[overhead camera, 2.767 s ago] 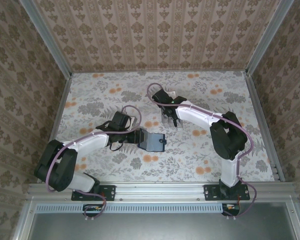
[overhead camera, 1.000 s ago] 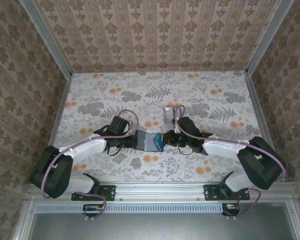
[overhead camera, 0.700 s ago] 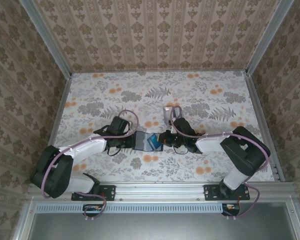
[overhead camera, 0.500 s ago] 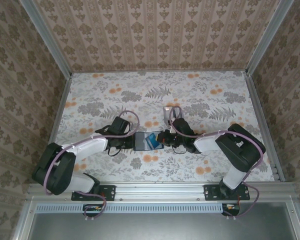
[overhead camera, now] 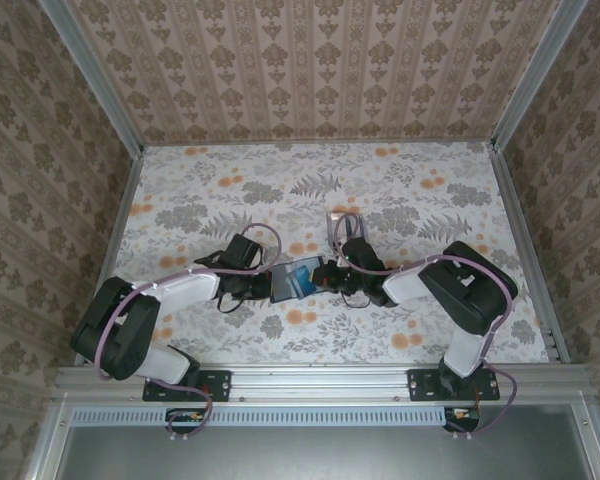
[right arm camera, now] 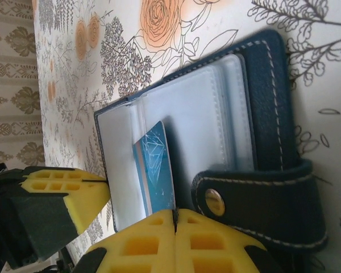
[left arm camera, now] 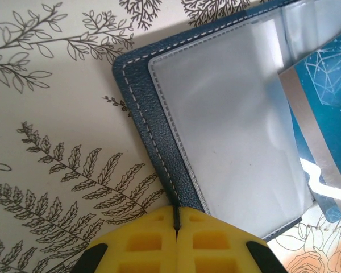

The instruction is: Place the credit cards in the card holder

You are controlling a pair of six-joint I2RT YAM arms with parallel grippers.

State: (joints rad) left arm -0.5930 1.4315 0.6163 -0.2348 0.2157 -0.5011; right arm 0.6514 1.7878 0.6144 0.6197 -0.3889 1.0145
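The dark navy card holder [overhead camera: 282, 290] lies open on the flowered table between the two arms, its clear sleeves [left arm camera: 227, 125] facing up. My left gripper [left arm camera: 176, 215] is shut on the holder's stitched left edge [left arm camera: 153, 142]. My right gripper [right arm camera: 174, 215] is shut on the end of a blue credit card [right arm camera: 157, 165] with a white diamond print. The card's far end lies among the clear sleeves [right arm camera: 187, 131], and the same card [left arm camera: 324, 102] shows at the right of the left wrist view. From above, the left gripper [overhead camera: 267, 284] and right gripper [overhead camera: 327, 278] face each other across the holder.
More credit cards, pale grey on top [overhead camera: 335, 224], lie in a small pile just behind the right wrist. The holder's strap with a metal snap [right arm camera: 215, 202] sits right beside the right fingers. Patterned walls enclose the table on three sides.
The left gripper has shut on the holder's edge. The right gripper has moved left with the blue card, bringing it over the open holder and in among the sleeves.
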